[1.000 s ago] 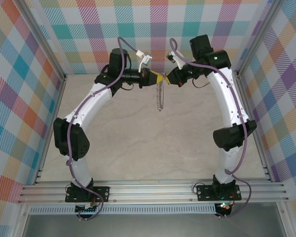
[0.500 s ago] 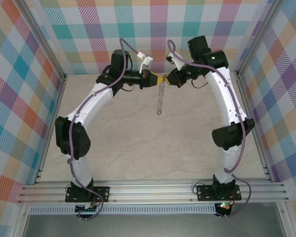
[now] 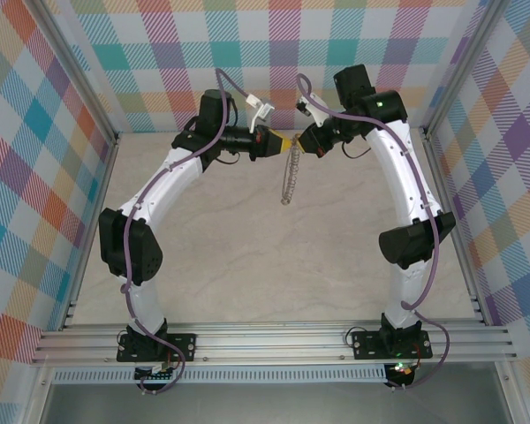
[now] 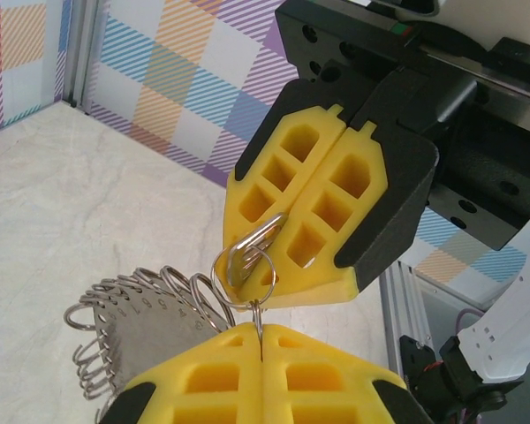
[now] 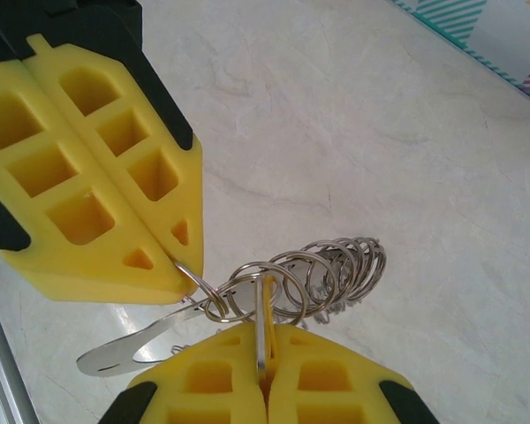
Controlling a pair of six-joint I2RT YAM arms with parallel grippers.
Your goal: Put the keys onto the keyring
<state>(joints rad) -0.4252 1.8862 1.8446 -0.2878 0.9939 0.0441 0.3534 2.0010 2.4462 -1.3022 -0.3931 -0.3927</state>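
Above table [image 3: 247,256], far end: we note the arms meeting tip to tip.
Left gripper [image 3: 281,141]: pinched shut on a keyring [image 3: 288,181] loop.
Right gripper [image 3: 300,141]: clamped on key [image 4: 252,249] blade.
Keyring: hangs beneath the meeting tips.

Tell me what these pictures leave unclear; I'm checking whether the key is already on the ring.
- Key, left wrist view: blade buried between the right gripper's shut fingers.
- Keyring, left wrist view: lower part hidden behind the left gripper's fingers.
- Key-to-ring join, top view: too small where the grippers meet to say if it is threaded.
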